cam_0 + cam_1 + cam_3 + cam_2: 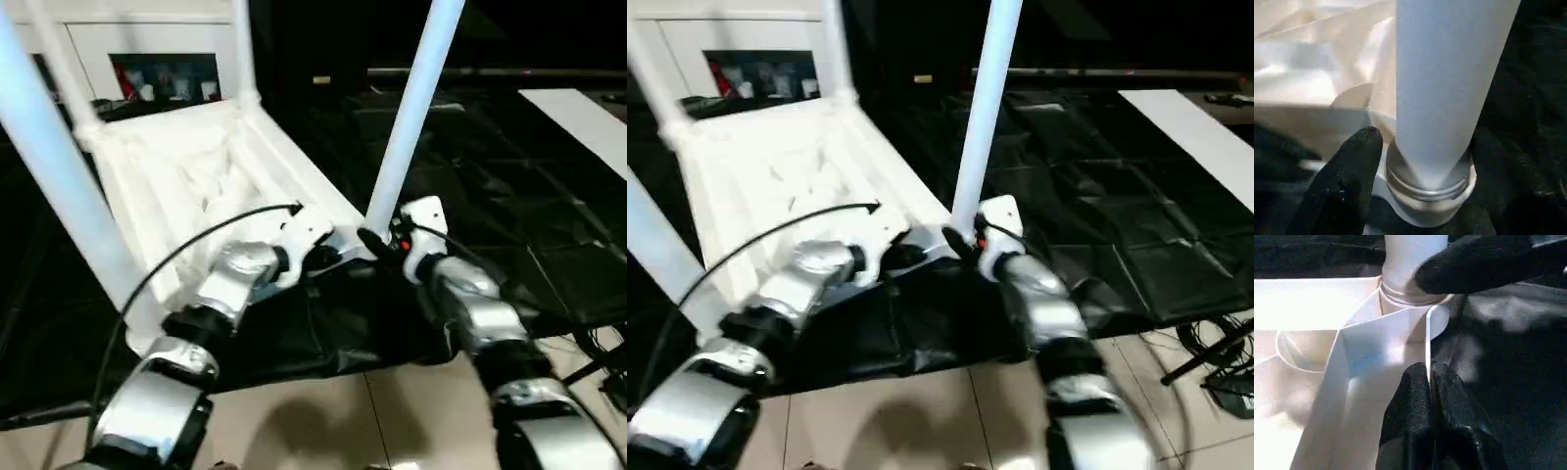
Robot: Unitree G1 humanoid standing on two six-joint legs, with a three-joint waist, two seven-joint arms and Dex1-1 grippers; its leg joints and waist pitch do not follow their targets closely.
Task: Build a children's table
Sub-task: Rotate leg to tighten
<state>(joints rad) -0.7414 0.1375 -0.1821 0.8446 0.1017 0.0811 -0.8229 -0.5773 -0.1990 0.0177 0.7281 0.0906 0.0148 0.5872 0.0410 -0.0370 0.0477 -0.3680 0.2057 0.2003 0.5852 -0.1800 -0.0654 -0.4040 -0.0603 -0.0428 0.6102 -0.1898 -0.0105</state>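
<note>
While the children's table (196, 186) is lying upside down on the black mat (323, 333), its ribbed underside is facing up and legs are standing in its corner sockets, so the build is looking far along. Nearest the robot, the near-right leg (411, 108) is rising from its corner socket (1425, 205), and in the right wrist view a threaded collar is showing at the foot of that leg, which suggests it is not yet turned fully home. Around that foot the right hand (1420, 161) is standing with its two black fingers (1347, 181) spread on either side, close to the tube; whether they are actually pressing it I cannot tell. Just beside it, the left hand (1429, 382) is closed, its fingertips pinching the thin white rim of the table next to the same corner, steadying the piece. Three other legs, including the near-left leg (59, 166), are standing up at the other corners. Seating this last leg appears to be the step in hand. Next, the right hand is probably needing to close on the tube and twist it down while the left is holding the rim firmly against the turning.
</note>
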